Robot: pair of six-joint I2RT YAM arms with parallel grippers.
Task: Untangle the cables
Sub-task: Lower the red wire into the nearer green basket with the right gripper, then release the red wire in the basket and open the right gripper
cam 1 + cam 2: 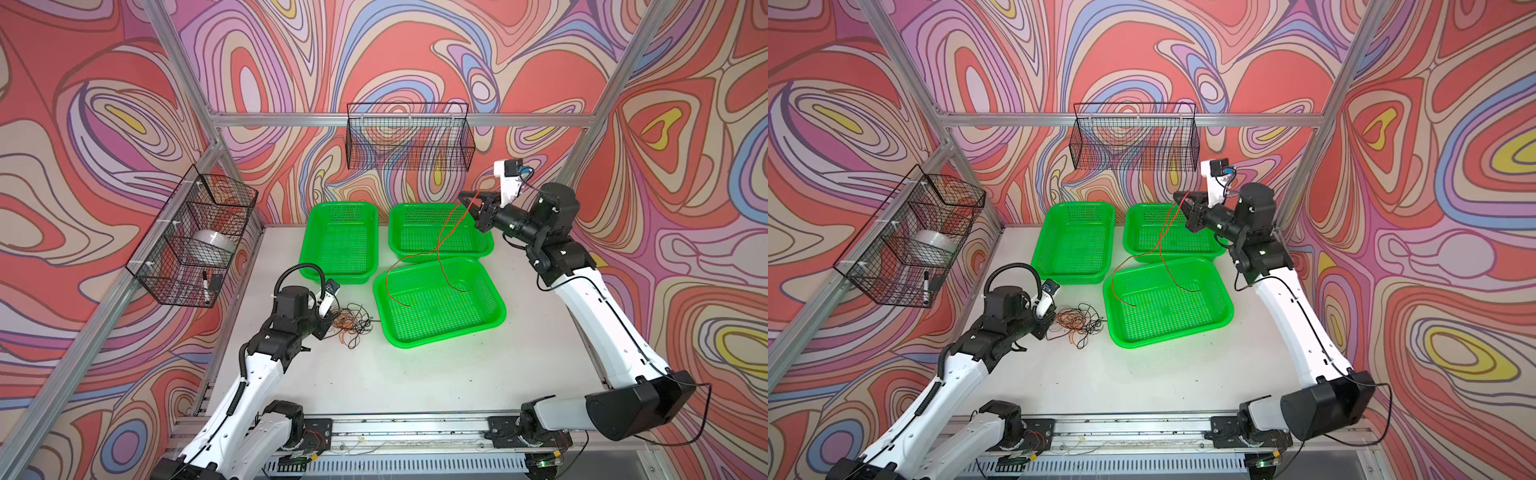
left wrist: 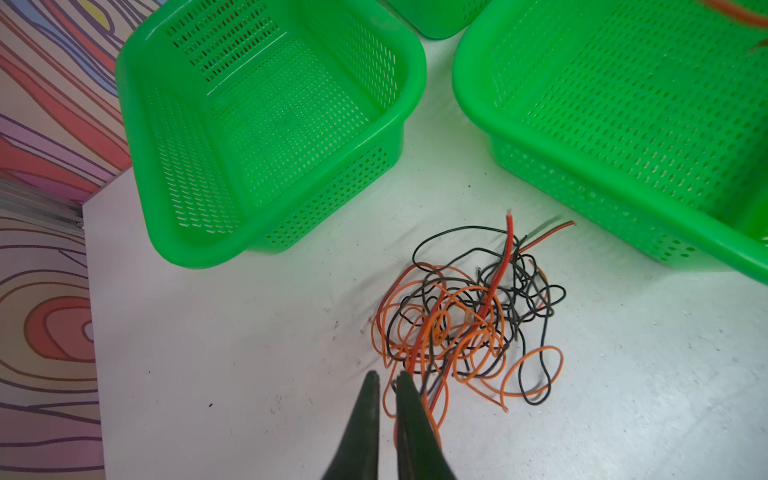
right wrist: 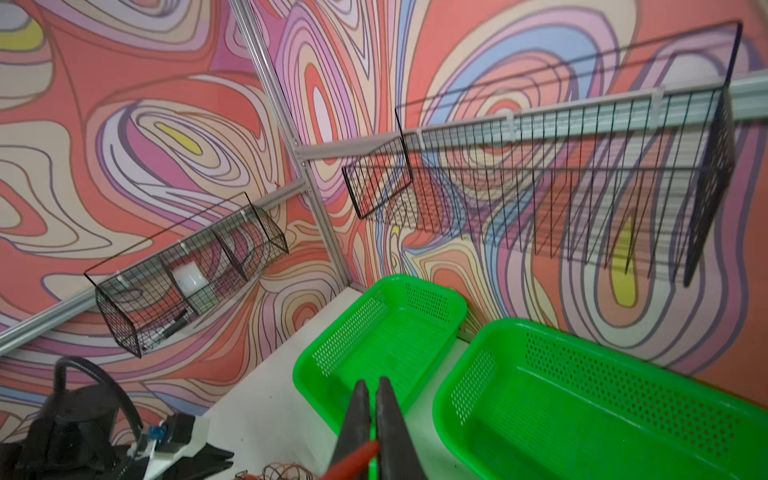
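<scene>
Nearest to me, on the left of the white table (image 1: 415, 382), my left gripper (image 2: 387, 376) sits low at the near edge of the tangle of cables (image 2: 457, 320). Only the left wrist view shows its jaws: a narrow slit apart, wider than the orange strand crossing the gap, with more orange and red strands running under one finger. In both top views the wrist hides those fingertips, and I see only the heap (image 1: 351, 322) of orange, black and red loops lying on the table, just left of the near green basket (image 1: 378, 291).

Farther back and to the right, my right gripper (image 1: 467, 196) is raised above the far right basket (image 1: 428, 205). The right wrist view shows its fingers pressed together on a red cable (image 3: 353, 459), but only a short stub of it. In both top views I see its whole run (image 1: 1158, 245): it hangs from the jaws in two strands, crosses the far right basket, and both ends trail into the near basket.

The far left basket (image 1: 343, 204) holds no cable. Beyond, black wire racks hang on the left wall (image 1: 195, 232) and back wall (image 1: 409, 137).
</scene>
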